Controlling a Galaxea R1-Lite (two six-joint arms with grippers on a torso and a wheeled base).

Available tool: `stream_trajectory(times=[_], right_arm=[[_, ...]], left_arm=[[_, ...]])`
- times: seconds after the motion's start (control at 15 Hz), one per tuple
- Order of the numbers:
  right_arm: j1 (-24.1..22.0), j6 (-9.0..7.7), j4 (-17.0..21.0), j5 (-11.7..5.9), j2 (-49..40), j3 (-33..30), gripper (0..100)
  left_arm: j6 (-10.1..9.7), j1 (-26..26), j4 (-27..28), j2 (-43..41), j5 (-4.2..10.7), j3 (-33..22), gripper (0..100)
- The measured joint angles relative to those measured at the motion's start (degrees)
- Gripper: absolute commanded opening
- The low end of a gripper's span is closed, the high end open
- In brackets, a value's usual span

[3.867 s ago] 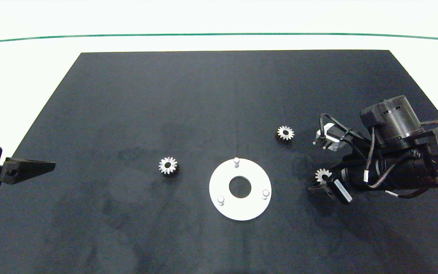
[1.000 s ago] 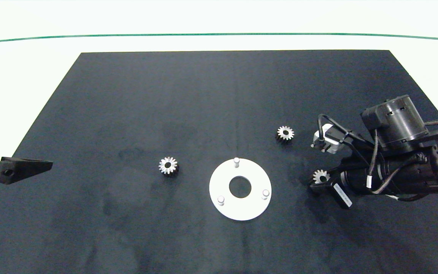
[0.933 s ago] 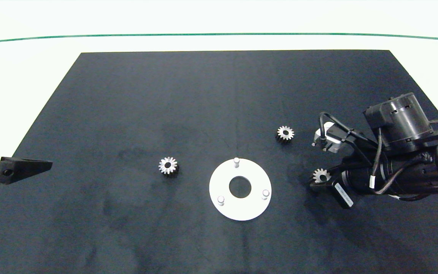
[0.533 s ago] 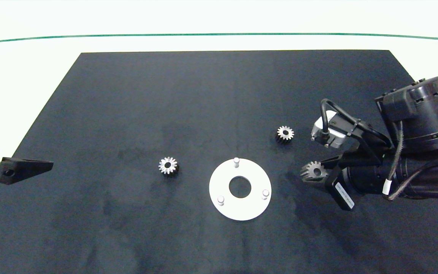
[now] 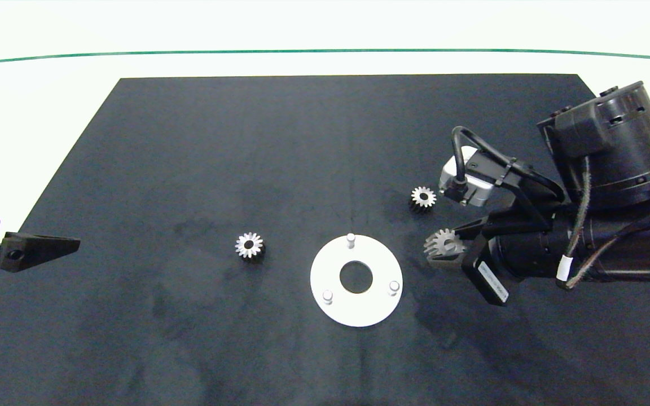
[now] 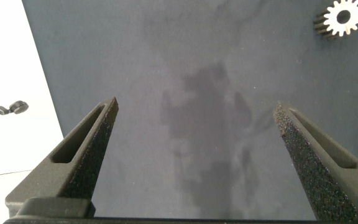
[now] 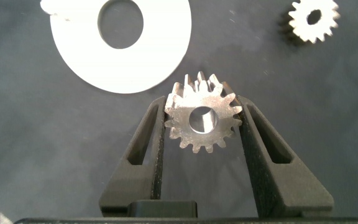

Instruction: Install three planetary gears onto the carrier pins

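Note:
My right gripper is shut on one silver planetary gear and holds it above the mat, just right of the white disc. Three short carrier pins stand on the disc: a far pin, a near-left pin and a near-right pin; all are bare. A second gear lies on the mat behind the held one. A third gear lies left of the disc. My left gripper hangs open at the mat's left edge.
A black mat covers the white table. A green line runs along the table's far side. The right arm's bulky wrist rises over the mat's right side.
My right gripper has lifted the gear off the mat and carried it left and slightly farther, toward the disc. The left arm has stayed put.

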Motion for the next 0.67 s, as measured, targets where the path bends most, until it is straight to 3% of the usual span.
stream_trajectory(times=[0.67], right_arm=[[5.27,0.9,0.32,0.04,6.45,-2.01,0]], left_arm=[[0.0,0.06,-0.02,0.12,-0.02,0.0,100]])
